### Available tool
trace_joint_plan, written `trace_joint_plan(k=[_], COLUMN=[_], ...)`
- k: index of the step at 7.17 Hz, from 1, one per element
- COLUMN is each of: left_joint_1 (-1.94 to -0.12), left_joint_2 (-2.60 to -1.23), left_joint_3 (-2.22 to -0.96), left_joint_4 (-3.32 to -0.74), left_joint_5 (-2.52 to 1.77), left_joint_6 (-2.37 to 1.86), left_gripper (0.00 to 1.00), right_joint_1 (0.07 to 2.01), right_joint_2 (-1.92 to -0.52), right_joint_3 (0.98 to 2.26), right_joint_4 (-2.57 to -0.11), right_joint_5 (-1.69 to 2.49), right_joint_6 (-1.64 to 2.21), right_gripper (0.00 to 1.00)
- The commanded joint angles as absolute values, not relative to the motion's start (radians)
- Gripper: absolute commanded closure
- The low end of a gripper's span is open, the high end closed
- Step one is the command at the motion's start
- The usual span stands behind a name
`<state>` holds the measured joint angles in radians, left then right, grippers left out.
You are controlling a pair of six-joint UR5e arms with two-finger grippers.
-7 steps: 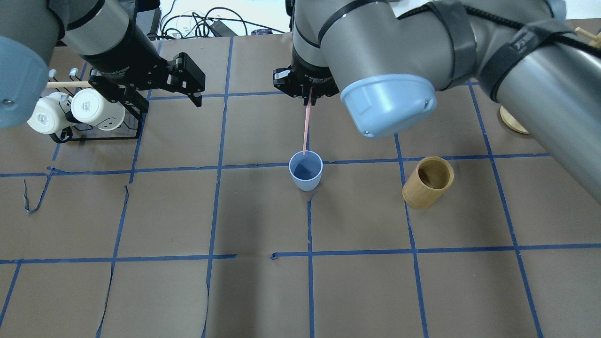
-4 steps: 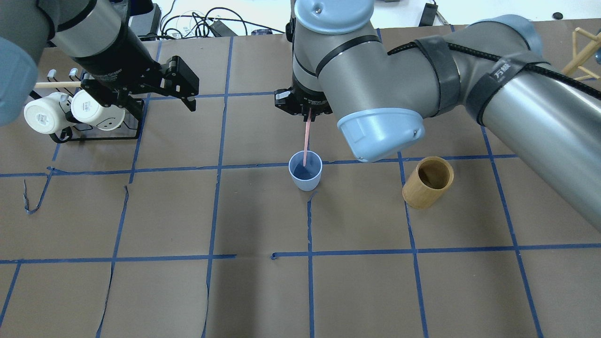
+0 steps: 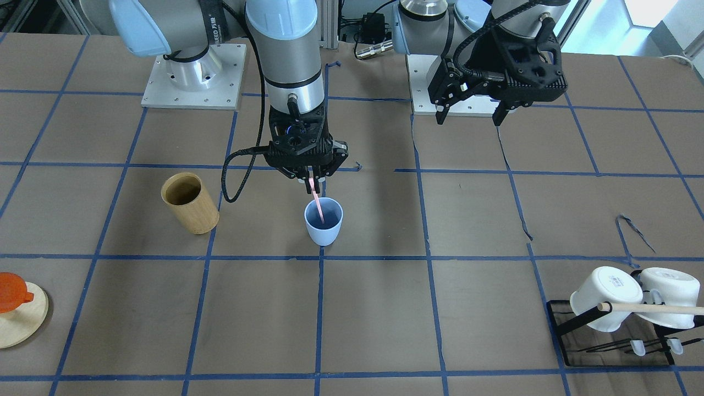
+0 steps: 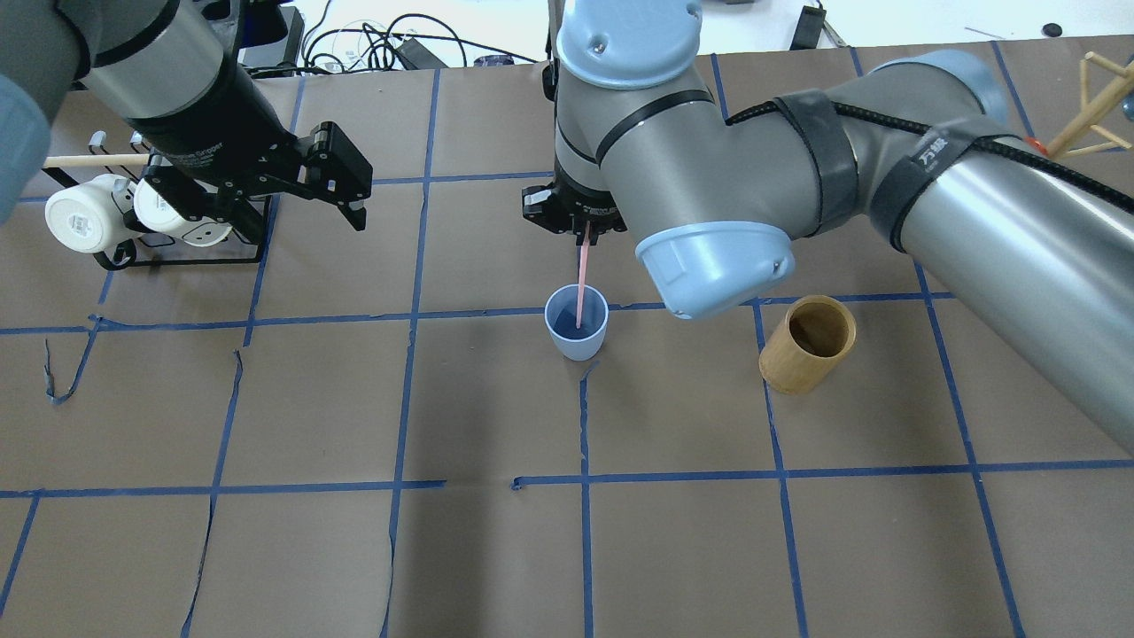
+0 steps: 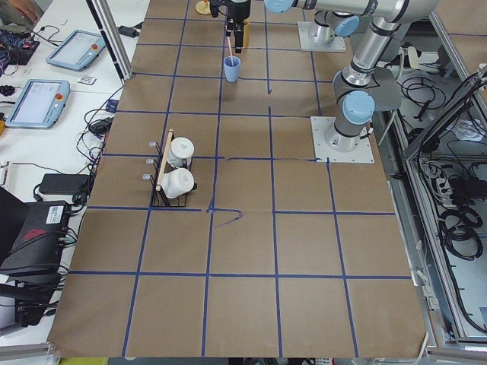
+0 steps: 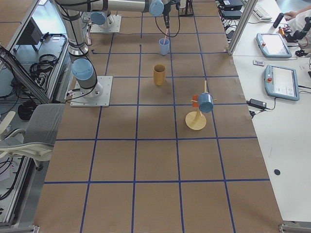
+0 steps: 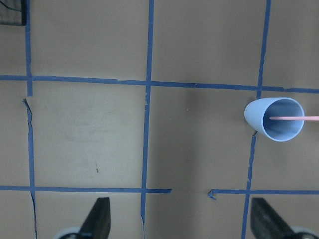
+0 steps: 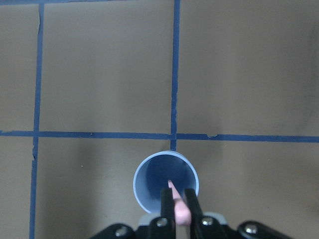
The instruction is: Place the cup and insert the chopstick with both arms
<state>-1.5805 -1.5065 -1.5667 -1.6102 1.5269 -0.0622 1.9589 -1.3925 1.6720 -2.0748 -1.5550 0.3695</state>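
The light blue cup [image 4: 577,322] stands upright on the brown table near its middle; it also shows in the front view [image 3: 323,220], the left wrist view [image 7: 275,119] and the right wrist view [image 8: 166,180]. My right gripper [image 4: 585,223] hangs right above the cup, shut on a pink chopstick [image 4: 581,282] whose lower end is inside the cup. The chopstick also shows in the front view [image 3: 317,206] and between the fingers in the right wrist view [image 8: 179,209]. My left gripper [image 4: 354,195] is open and empty, raised at the far left, well away from the cup.
A tan bamboo cylinder [image 4: 807,344] stands right of the cup. A black rack with two white mugs [image 4: 133,213] and a long wooden rod [image 4: 84,161] sits at the far left. A round wooden stand [image 3: 16,313] with an orange piece is at the right end.
My right gripper has come down with the chopstick, whose tip went from the cup's rim to deep inside the cup. My left arm has drawn back a little toward the rack.
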Motion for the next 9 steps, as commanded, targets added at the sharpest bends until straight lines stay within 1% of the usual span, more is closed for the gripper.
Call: trace_joint_plan(k=[1, 2, 4, 5, 6, 7, 8, 9], left_joint_1=[-1.580, -1.580, -1.580, -1.580, -1.580, -1.580, -1.580, -1.580], left_joint_2=[-1.506, -1.505, -1.505, -1.506, -1.506, -1.506, -1.506, -1.506], left_joint_3=[-1.575, -1.577, -1.577, -1.577, -1.577, -1.577, -1.577, -1.577], left_joint_4=[-1.563, -1.563, -1.563, -1.563, -1.563, -1.563, -1.563, -1.563], left_joint_5=[1.535, 1.537, 1.536, 1.536, 1.534, 1.534, 1.534, 1.534], left_joint_6=[-0.061, -0.061, -0.064, -0.066, -0.066, -0.066, -0.066, -0.066], left_gripper=[0.00, 0.00, 0.00, 0.00, 0.00, 0.00, 0.00, 0.00], right_joint_1=[1.948, 1.938, 1.854, 1.765, 1.673, 1.625, 1.600, 1.597], right_joint_2=[-1.391, -1.391, -1.378, -1.381, -1.391, -1.420, -1.445, -1.472], right_joint_3=[1.660, 1.602, 1.424, 1.410, 1.410, 1.414, 1.428, 1.445], right_joint_4=[-2.077, -2.065, -1.845, -1.766, -1.621, -1.498, -1.482, -1.482], right_joint_5=[-1.548, -1.560, -1.546, -1.549, -1.552, -1.565, -1.565, -1.565], right_joint_6=[0.371, 0.370, 0.300, 0.162, 0.103, -0.002, -0.153, -0.158], right_gripper=[0.36, 0.19, 0.12, 0.08, 0.05, 0.07, 0.12, 0.11])
